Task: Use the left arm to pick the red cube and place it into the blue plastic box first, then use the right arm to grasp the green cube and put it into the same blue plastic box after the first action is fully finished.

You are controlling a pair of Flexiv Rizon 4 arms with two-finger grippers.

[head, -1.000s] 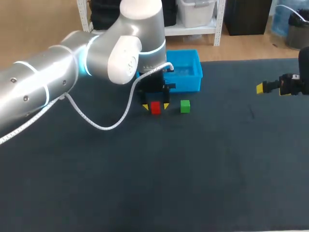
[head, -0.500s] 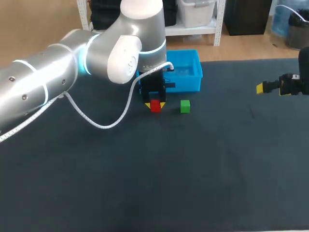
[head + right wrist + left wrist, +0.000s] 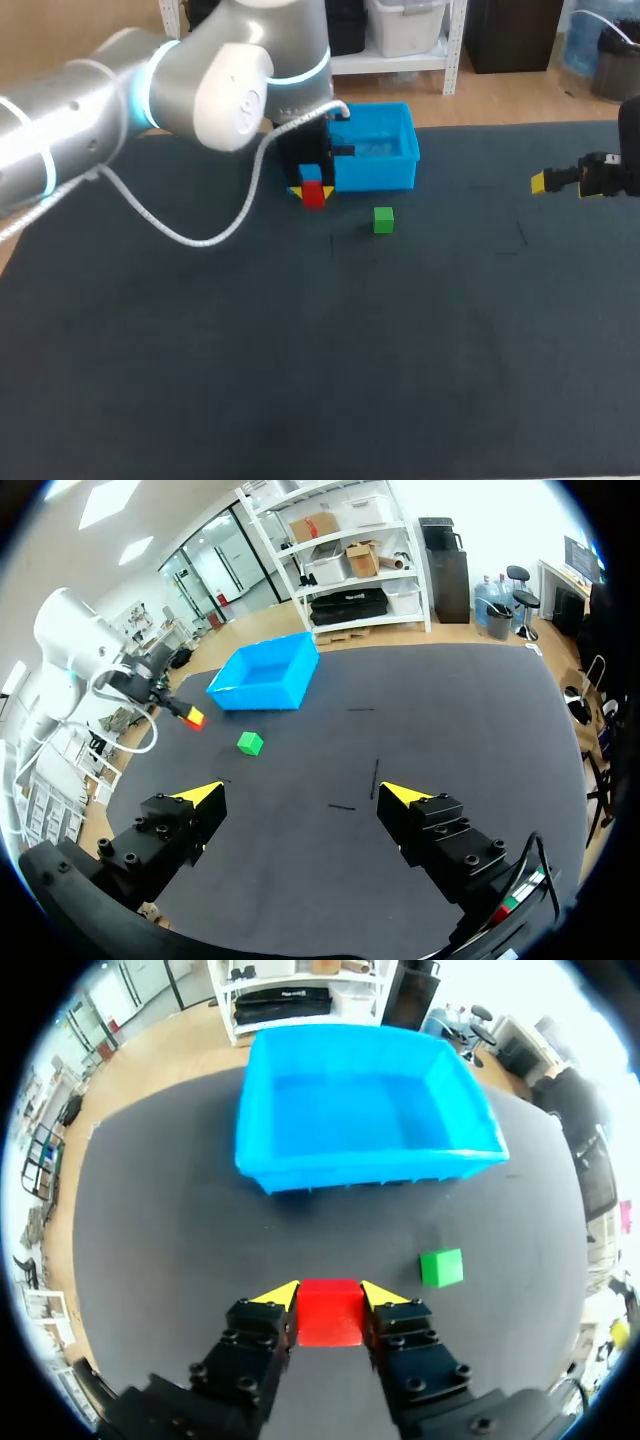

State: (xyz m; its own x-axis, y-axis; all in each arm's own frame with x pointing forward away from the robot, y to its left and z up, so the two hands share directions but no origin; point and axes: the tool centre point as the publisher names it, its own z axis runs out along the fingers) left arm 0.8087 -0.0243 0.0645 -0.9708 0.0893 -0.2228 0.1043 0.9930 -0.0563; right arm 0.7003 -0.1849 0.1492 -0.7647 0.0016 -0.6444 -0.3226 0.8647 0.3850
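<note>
Now the left end effector [image 3: 328,1296], clamping the red cube [image 3: 329,1316], has seemingly lifted.

The red cube [image 3: 329,1312] is a plain, even red, and the green cube [image 3: 441,1267] is a bright plain green. The box [image 3: 365,1110] is solid sky blue inside and out. The left gripper [image 3: 329,1295] and right gripper [image 3: 302,795] are black with yellow tips. The left arm [image 3: 210,90] is silver-grey with glowing cyan rings. The surface [image 3: 400,350] is dark, seemingly navy-black, with no pattern.
</note>
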